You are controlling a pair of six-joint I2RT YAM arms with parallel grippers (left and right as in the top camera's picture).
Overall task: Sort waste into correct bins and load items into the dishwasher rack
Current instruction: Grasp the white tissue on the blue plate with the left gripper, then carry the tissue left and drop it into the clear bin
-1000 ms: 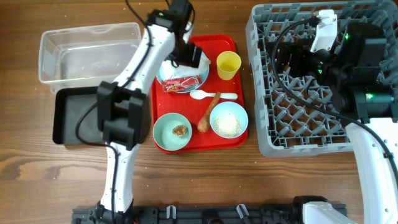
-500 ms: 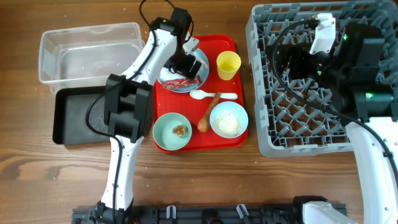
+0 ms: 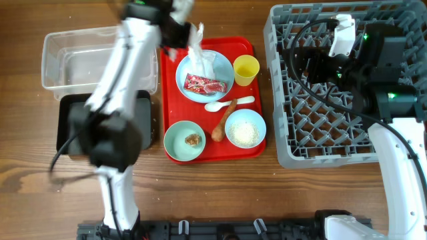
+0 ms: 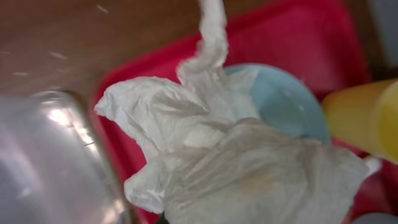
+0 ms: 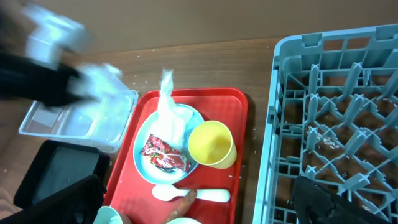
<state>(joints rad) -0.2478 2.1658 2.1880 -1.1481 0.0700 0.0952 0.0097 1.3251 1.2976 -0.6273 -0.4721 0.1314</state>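
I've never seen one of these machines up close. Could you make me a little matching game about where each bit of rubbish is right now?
Things:
1. crumpled white napkin
2. red printed snack wrapper
3. small brown food scrap
4. loose white rice grains

Places:
A. lying flat on the pale blue plate
B. in the bowl nearer the dishwasher rack
C. held up in the air, hanging over the plate's edge
D. in the bowl nearer the black tub

Pairs: 1-C, 2-A, 3-D, 4-B
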